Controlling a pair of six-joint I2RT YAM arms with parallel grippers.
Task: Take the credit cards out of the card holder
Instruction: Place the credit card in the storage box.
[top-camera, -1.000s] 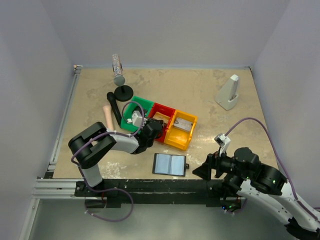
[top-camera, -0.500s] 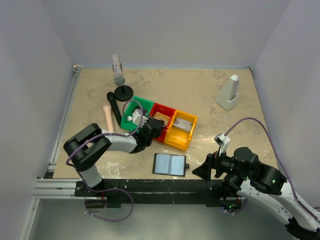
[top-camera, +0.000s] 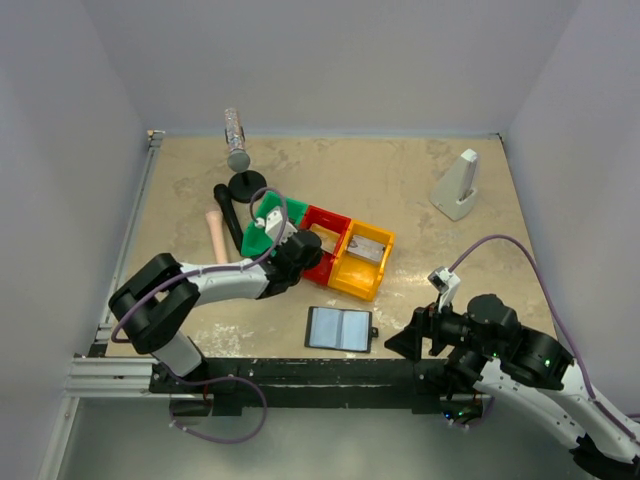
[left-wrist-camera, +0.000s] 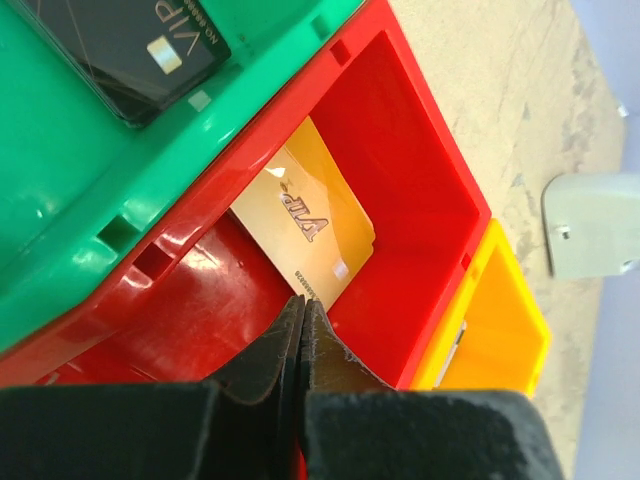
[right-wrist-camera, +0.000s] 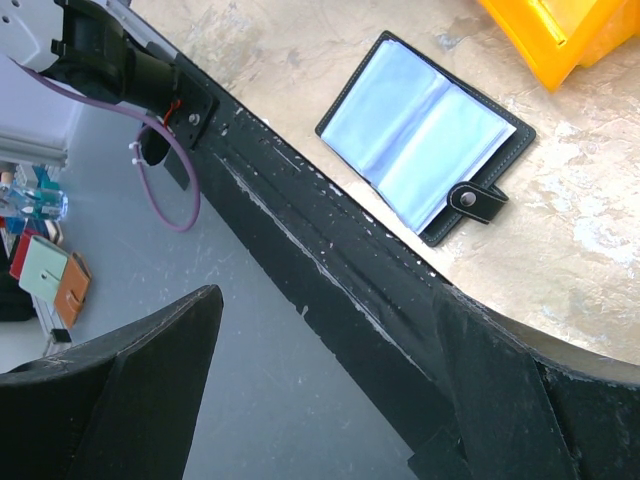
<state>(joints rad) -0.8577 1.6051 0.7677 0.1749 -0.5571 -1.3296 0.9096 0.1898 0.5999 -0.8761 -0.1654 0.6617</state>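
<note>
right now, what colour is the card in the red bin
Gold card with VIP lettering, in the red bin; clearest in the left wrist view.

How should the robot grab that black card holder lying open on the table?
Probably by the small snap tab sticking out past one short edge of the card holder. The holder lies open and flat on the table, so its wide panels give nothing to pinch; the tab is the only part jutting out. Come down from above on the tab's side.
</note>
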